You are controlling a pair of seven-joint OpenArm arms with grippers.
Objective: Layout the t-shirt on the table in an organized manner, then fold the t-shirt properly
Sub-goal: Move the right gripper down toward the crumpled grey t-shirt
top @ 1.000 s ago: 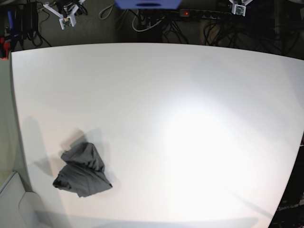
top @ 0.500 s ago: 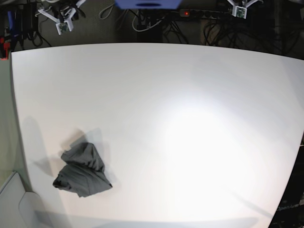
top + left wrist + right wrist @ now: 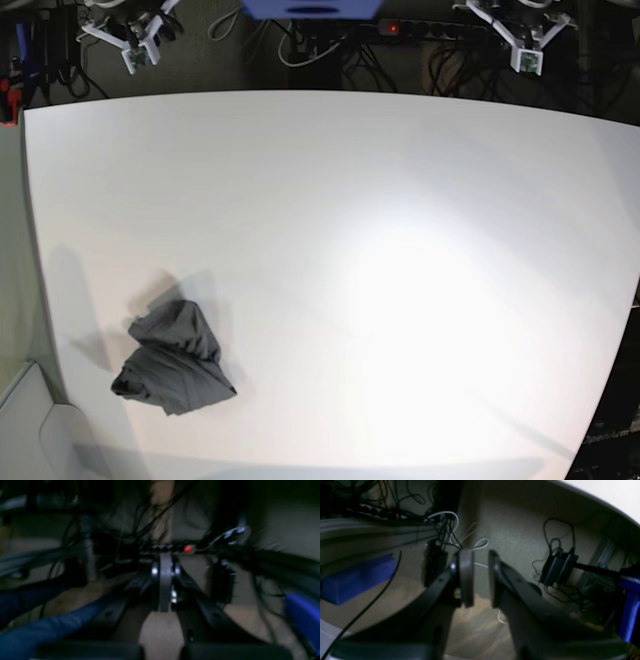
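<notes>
1. The large smooth white matte tabletop (image 3: 400, 250) is far wider than the garment on it. The plain dark charcoal-grey cloth t-shirt (image 3: 172, 358) lies bunched in a heap near the table's left front corner in the base view, close to the edge. A careless pull toward that edge could drag it off the table.
2. The heap hides collar, sleeves and hem. A pinch into the middle could catch several layers at once and lift a knot, not a single layer.
3. The right gripper (image 3: 477, 577) hangs beyond the far edge, well apart from the shirt, its jaws parted with nothing between them. From there the reach is long, and a shallow descent could shove the cloth.
4. The left gripper (image 3: 165, 585), also off the table, has its jaws pressed together on nothing. Arriving like that, it could only push cloth.
</notes>
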